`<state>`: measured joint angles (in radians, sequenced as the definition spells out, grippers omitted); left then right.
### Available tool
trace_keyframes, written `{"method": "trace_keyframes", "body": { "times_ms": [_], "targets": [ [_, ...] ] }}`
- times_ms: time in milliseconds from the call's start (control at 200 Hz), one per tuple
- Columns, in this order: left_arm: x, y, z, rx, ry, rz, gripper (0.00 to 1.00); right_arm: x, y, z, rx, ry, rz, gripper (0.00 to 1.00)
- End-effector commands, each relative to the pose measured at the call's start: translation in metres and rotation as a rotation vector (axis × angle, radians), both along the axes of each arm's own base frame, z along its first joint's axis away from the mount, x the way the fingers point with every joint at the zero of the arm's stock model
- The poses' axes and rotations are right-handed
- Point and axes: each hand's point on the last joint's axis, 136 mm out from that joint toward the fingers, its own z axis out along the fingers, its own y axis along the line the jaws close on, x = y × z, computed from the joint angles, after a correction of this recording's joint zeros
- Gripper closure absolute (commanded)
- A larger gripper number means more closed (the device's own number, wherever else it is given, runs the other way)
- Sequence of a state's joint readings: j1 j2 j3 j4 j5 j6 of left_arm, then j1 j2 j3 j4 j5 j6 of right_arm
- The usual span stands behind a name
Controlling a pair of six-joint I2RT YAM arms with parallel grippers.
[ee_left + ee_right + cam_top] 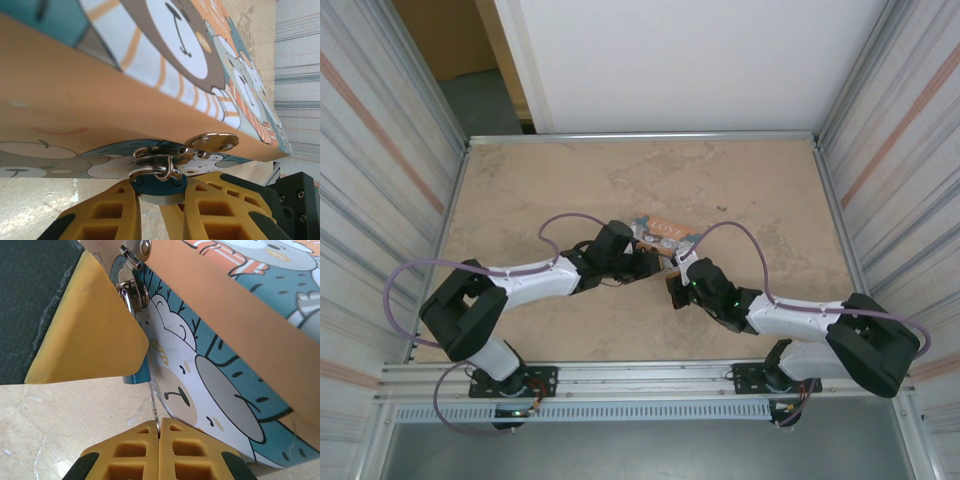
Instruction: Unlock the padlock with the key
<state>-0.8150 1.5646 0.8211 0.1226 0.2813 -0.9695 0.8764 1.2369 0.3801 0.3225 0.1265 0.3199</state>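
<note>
**Both holding fast**

Near the middle of the frame, the left gripper (159,192) is clamping the blue padlock (159,184), which is hanging from the hasp (155,155) of the box (75,100). The right gripper (159,429), jaws together, is pinching the key (153,405) just below it, mid-frame above the table (520,190).

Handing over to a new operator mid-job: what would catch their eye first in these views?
The cartoon-bear box at mid-table, where both arms meet, stands out first. At its metal clasp, the left hand grips a small blue padlock. In the right wrist view, the right hand is shut on a thin metal key that points up toward that padlock.
</note>
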Motion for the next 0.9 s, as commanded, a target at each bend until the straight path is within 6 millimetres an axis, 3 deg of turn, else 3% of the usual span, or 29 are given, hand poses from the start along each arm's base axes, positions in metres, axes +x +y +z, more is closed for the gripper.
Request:
{"method": "trace_keyframes", "body": {
  "times_ms": [0,386,897],
  "targets": [
    [0.004,-0.015,0.035,-0.078,-0.064,-0.032,0.84,0.003,0.003,0.011,0.014,-0.035,0.016,1.0],
    [0.004,-0.015,0.035,-0.079,-0.065,-0.032,0.84,-0.007,-0.003,0.007,0.012,-0.02,0.021,1.0],
    [0.004,-0.016,0.036,-0.083,-0.063,-0.032,0.84,-0.005,0.004,0.018,0.044,-0.048,0.033,1.0]
  ]
}}
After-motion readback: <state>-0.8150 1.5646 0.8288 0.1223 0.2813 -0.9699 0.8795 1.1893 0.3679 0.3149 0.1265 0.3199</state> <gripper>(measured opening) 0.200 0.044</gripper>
